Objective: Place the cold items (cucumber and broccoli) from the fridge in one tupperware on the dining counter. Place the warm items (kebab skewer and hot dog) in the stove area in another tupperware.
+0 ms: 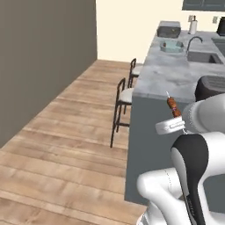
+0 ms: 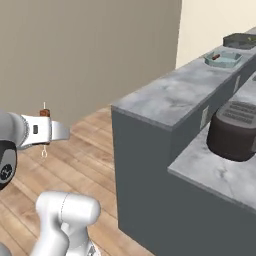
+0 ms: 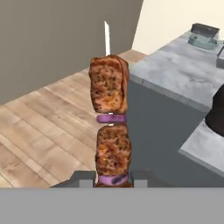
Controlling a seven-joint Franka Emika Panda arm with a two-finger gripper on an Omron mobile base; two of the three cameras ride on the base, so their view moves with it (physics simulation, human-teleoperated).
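My gripper point(image 3: 113, 179) is shut on the lower end of the kebab skewer point(image 3: 110, 118), which stands upright with browned meat chunks, purple onion rings and a bare metal tip. The same kebab skewer point(image 1: 173, 107) rises from the gripper point(image 1: 175, 117) just in front of the dining counter point(image 1: 165, 77). From the right, the gripper point(image 2: 46, 120) and skewer point(image 2: 45, 112) hang over the wood floor, left of the counter point(image 2: 170, 100). A light blue tupperware point(image 1: 171, 46) point(image 2: 224, 59) sits far along the counter with a small reddish piece inside. A dark tupperware point(image 1: 169, 31) point(image 2: 240, 40) lies behind it. A small yellow-green piece shows in the dark tupperware.
Two dark-framed stools point(image 1: 125, 94) stand against the counter's left side. A sink with a curved tap point(image 1: 203, 56) is set into the lower counter. A black rounded appliance point(image 1: 211, 87) point(image 2: 235, 130) sits near the arm. Open wood floor point(image 1: 66, 132) spreads left.
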